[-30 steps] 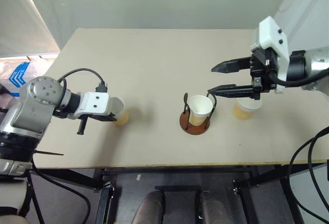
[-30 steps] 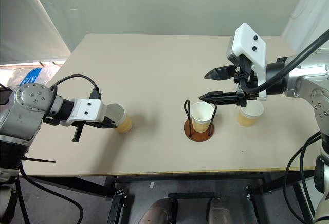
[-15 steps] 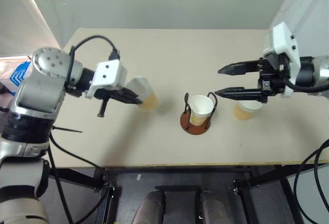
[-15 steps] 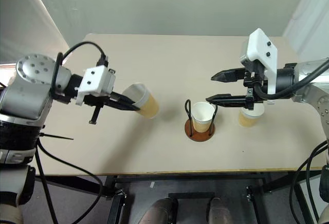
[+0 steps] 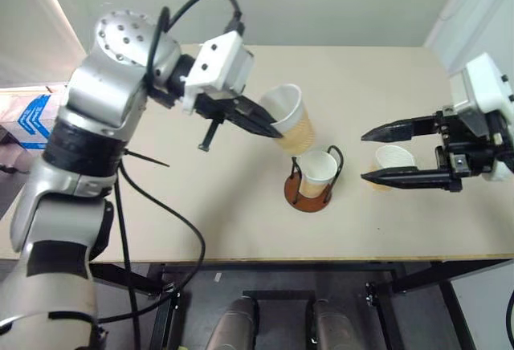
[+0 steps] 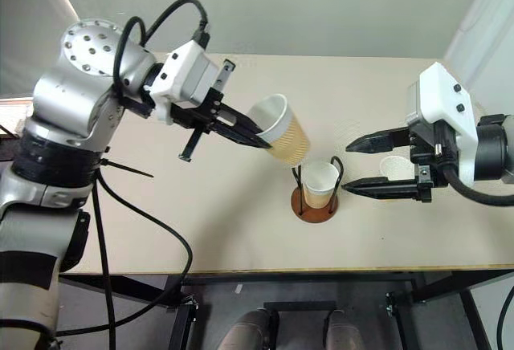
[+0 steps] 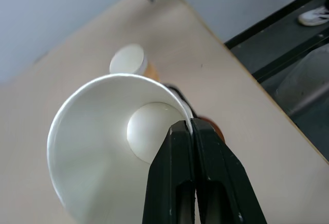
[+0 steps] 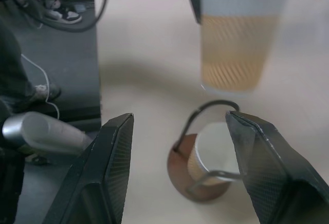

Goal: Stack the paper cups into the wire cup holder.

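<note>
1. Holder first: wire cup holder (image 5: 307, 189) near the table's (image 5: 161, 229) front edge, one cup (image 5: 317, 167) nested inside.
2. Right gripper (image 5: 393, 156), fingers apart and empty, has backed away beside the last standing cup (image 5: 393, 158).
3. Left gripper (image 5: 269, 125), pinching a cup's rim (image 5: 291, 119), has lifted it off the table, tilted above the holder; stacking looks next.

Tan diagonally striped paper cups (image 5: 291, 119), white inside; reddish-brown holder base (image 5: 303, 199), black wire loops
</note>
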